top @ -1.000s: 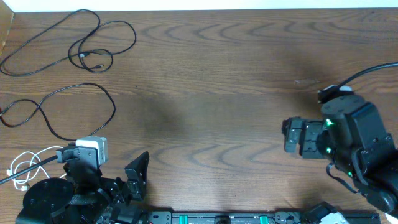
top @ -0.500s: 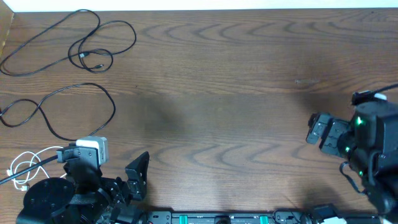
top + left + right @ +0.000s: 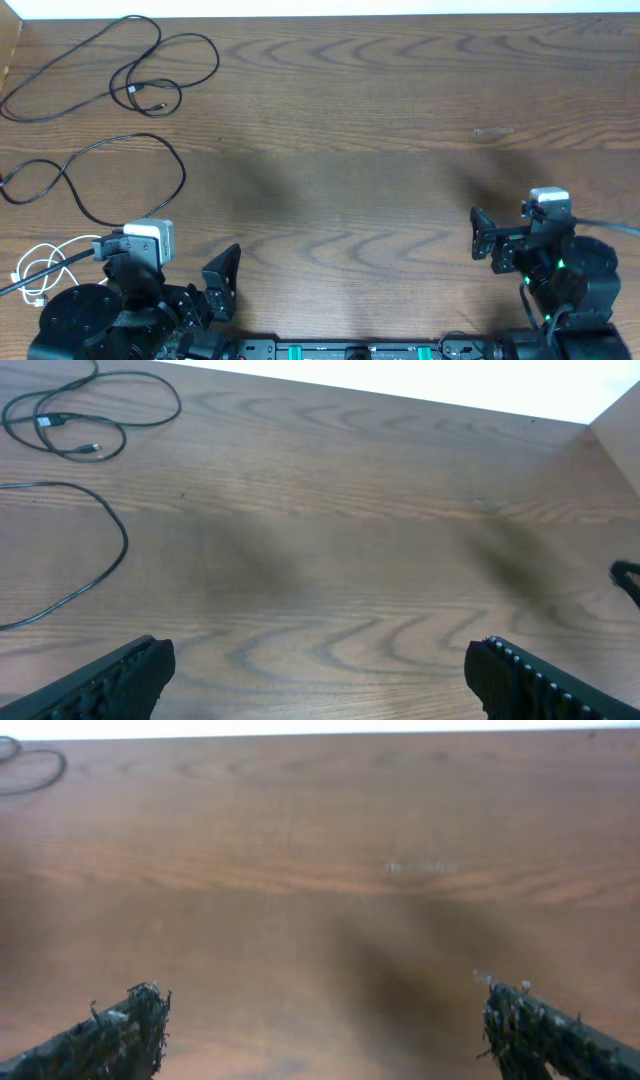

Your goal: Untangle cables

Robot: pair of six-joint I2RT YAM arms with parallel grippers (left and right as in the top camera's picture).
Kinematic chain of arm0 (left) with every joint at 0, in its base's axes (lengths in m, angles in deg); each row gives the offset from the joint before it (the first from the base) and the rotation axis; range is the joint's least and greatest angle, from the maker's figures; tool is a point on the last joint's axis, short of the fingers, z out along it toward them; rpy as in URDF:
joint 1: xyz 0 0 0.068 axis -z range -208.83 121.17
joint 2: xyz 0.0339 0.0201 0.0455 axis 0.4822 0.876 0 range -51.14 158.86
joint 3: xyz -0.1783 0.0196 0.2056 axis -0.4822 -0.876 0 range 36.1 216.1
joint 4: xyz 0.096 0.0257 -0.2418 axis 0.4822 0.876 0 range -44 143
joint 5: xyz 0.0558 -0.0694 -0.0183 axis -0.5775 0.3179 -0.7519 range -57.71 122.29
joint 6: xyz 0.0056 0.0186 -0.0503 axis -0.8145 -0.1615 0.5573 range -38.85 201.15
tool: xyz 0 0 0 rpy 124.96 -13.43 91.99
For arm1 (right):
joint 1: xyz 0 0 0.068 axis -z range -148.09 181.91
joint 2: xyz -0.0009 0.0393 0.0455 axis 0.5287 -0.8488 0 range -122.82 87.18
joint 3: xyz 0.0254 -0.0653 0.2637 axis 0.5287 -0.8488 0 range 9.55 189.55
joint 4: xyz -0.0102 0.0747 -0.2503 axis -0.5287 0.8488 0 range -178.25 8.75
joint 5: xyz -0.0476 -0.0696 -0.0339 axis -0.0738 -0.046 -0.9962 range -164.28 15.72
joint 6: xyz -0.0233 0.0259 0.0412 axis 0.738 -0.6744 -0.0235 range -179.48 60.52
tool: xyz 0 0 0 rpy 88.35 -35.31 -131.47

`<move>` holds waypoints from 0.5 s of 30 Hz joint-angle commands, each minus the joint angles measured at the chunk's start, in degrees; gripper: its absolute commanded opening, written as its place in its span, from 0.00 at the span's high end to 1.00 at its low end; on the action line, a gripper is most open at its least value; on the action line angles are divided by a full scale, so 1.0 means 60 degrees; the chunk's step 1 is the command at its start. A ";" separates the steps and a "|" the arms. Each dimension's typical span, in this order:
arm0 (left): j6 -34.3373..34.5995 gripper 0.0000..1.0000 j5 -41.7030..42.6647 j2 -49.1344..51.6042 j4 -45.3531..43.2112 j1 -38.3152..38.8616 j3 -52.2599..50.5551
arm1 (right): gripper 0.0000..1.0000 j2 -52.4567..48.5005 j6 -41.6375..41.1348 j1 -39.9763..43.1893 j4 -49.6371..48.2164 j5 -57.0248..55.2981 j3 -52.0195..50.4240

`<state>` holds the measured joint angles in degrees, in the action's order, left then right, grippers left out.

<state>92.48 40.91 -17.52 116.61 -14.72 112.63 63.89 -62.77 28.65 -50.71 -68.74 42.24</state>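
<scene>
Overhead shows cables (image 3: 137, 92) lying on a brown wood-grain table (image 3: 380, 110).

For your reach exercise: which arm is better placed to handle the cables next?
Probably left. The white cable lies beside its base and both black cables near the left end effector; the right end effector is far across the table.

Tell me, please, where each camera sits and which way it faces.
Overhead: fixed above, looking straight down on the brown wooden table; black left arm and right arm at the near edge.
Left wrist: on the left arm, facing the far edge; its open jaws at the bottom corners.
Right wrist: on the right arm, facing likewise; open jaws at the bottom corners.
Shared: overhead and left wrist both show the thin looped upper black cable and lower black cable.
</scene>
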 commanded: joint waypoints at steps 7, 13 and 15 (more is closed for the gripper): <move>-0.0095 0.02 -0.0127 -0.0007 0.0022 0.0036 0.0029 | 0.01 0.2208 0.0605 0.0543 -0.2422 0.0772 -0.2681; -0.0095 0.02 -0.0124 -0.0007 0.0022 0.0036 0.0029 | 0.01 0.3191 0.0594 0.0543 -0.4197 0.0750 -0.4105; -0.0095 0.02 -0.0127 -0.0007 0.0022 0.0036 0.0029 | 0.01 0.3402 0.0484 0.0539 -0.4641 0.0747 -0.4466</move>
<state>92.48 40.91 -17.52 116.63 -14.72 112.63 82.45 -60.08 31.68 -76.59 -64.81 17.96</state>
